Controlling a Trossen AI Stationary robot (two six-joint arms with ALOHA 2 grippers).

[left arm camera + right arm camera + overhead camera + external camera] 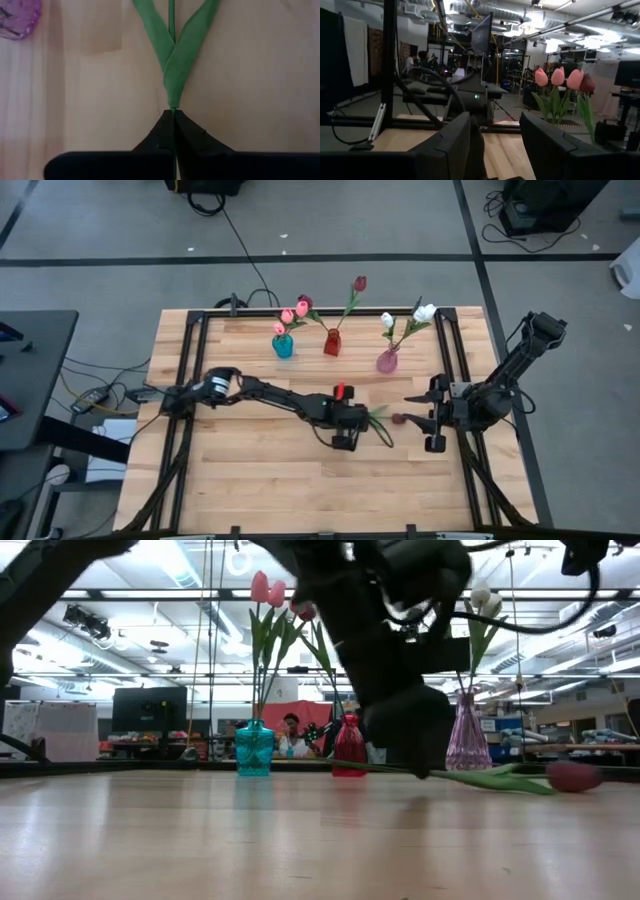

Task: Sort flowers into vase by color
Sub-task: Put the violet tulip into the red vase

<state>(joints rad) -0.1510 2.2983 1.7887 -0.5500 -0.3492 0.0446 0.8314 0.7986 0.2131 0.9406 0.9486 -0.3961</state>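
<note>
The flower with dark red head lies on the light wooden bench; left claw pinches its stem, right claw stands wide.

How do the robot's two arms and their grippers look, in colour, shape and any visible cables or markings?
Both arms are dark, almost black, built of jointed segments. The left arm has a pale band near its shoulder and a small red part by the wrist; its left gripper ends in two black, wedge-shaped fingers. The right gripper has two broad, flat black fingers. Black cables run off the table's left edge.
</note>
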